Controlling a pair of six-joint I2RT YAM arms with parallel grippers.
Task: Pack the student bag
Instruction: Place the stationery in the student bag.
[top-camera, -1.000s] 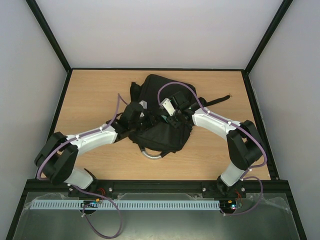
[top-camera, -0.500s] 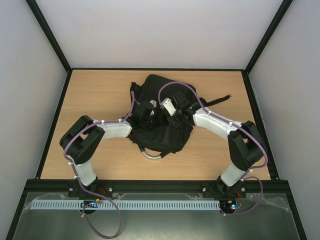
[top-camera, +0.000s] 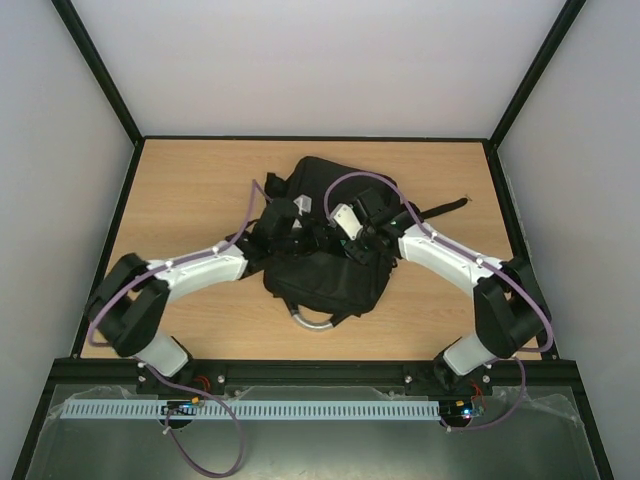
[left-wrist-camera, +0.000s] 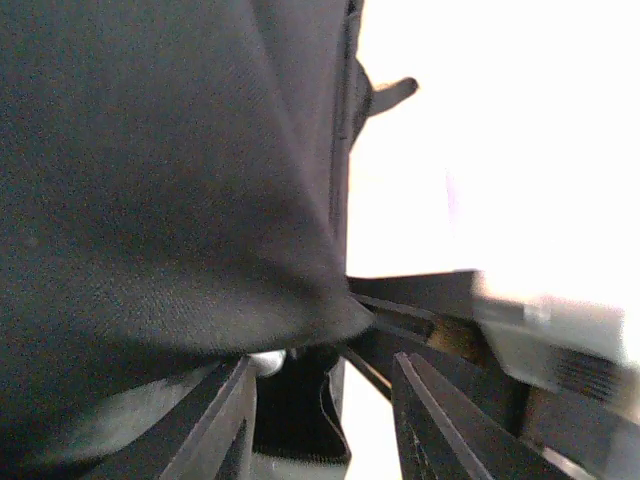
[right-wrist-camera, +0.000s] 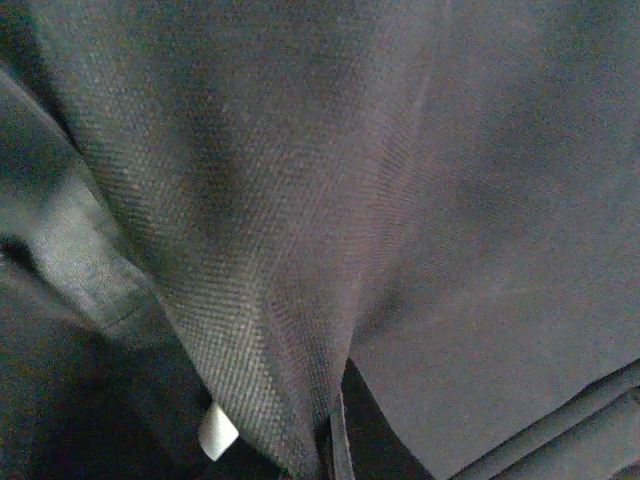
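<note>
Lying on the table, the student bag has both arms upon it; the left gripper is narrow with black fabric between, and whether it grips I cannot tell; the right gripper I cannot tell either.

Black student bag flat mid-table

Right pincer fingers hidden under student bag fabric; left wrist view blurred, overexposed.

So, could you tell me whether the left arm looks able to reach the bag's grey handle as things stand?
Probably yes: the grey handle lies uncovered at the student bag's near edge, close to the left arm, with nothing over it.
</note>
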